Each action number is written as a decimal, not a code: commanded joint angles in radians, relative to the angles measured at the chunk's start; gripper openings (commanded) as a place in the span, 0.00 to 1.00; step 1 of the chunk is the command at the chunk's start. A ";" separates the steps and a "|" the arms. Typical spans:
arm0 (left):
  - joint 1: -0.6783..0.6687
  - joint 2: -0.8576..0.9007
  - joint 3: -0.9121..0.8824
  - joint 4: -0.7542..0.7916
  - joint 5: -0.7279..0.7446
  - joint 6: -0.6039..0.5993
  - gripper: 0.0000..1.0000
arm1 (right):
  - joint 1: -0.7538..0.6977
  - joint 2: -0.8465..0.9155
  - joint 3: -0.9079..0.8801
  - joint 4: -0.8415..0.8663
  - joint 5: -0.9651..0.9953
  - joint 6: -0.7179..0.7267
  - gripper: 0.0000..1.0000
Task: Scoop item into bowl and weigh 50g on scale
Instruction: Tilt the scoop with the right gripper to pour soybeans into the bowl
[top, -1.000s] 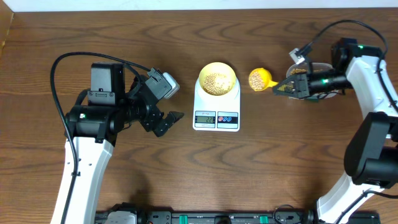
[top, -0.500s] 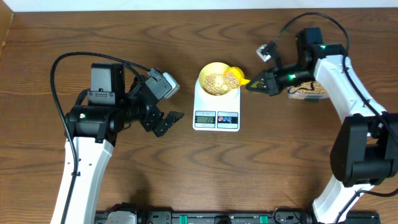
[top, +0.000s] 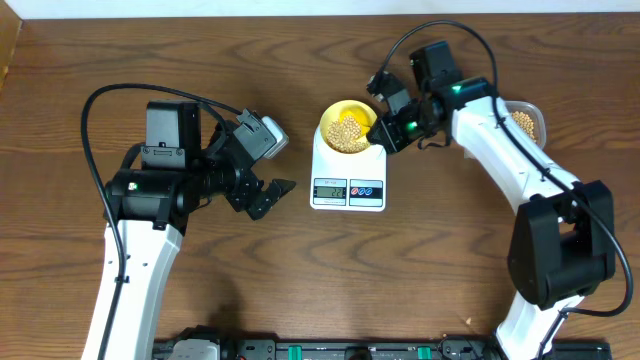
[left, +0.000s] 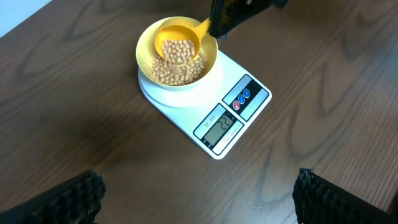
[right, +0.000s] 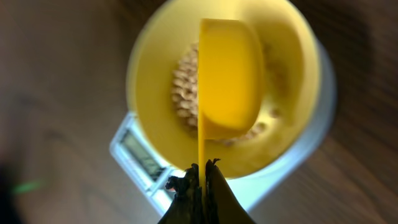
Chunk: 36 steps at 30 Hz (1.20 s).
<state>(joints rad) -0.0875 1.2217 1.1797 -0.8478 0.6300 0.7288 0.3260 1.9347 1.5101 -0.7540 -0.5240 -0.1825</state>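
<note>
A dark wooden bench (top: 200, 60) is seen from above, with a white robot arm at each side. At the left, the left end effector (top: 270, 195) hovers with its jaws spread wide and nothing between them, well apart from the work and facing the middle. In the middle sits a white scale (top: 347, 185), its display (left: 222, 126) reading about 22. On the scale's top stands a pale-yellow bowl (left: 144, 50), partly filled with tan beans (left: 177, 73). Directly over the bowl, toward its right rim, hangs a bright yellow scoop (left: 177, 26) with beans showing in its cup. The scoop's handle runs from the bowl out to the right, into the right end effector (right: 200, 180), whose jaws are clamped tight on the handle's end. The right arm is therefore the one at the bowl, and the likely next move is a roll about the handle's line to tip the load down. At far right, partly behind the arm, a clear tub (top: 528, 120) holds more beans.
</note>
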 joint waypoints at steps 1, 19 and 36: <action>0.004 0.000 0.015 0.000 0.009 -0.012 0.99 | 0.067 -0.019 0.032 0.011 0.254 0.017 0.01; 0.004 0.000 0.015 0.000 0.009 -0.012 0.99 | 0.258 -0.133 0.032 0.005 0.647 -0.050 0.01; 0.004 0.000 0.015 0.000 0.009 -0.012 0.99 | 0.231 -0.133 0.032 -0.028 0.570 -0.032 0.01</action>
<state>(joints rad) -0.0875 1.2217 1.1797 -0.8478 0.6300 0.7288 0.5636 1.8183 1.5238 -0.7811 0.0673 -0.2165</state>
